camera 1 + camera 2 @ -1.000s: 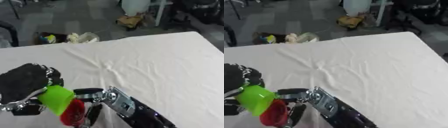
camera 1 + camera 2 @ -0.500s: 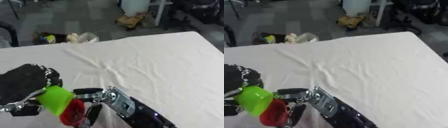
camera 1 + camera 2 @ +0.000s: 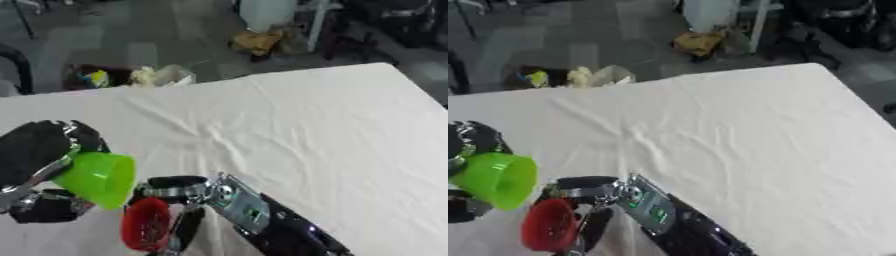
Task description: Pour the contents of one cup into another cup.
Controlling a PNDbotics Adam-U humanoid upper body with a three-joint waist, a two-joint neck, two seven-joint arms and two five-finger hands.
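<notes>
The left hand (image 3: 39,152) has its fingers curled round a green cup (image 3: 98,178), tipped well over on its side so that its wide mouth faces right and slightly downward. Just below and to the right of the green cup, the red cup (image 3: 145,224) is held by the right hand (image 3: 179,192), whose dark fingers wrap around its far side; the red cup's open mouth faces the camera and a little upward. The rim of the green cup lies just above the rim of the red cup, very near it, though whether the two touch cannot be told. Nothing can be made out inside the green cup, but a few small shiny bits show inside the red cup. The right arm (image 3: 262,220) runs down from the red cup toward the lower edge of the view. Both cups are raised over the near left part of the desk (image 3: 297,130), which is covered with a wrinkled white cloth (image 3: 737,125).
</notes>
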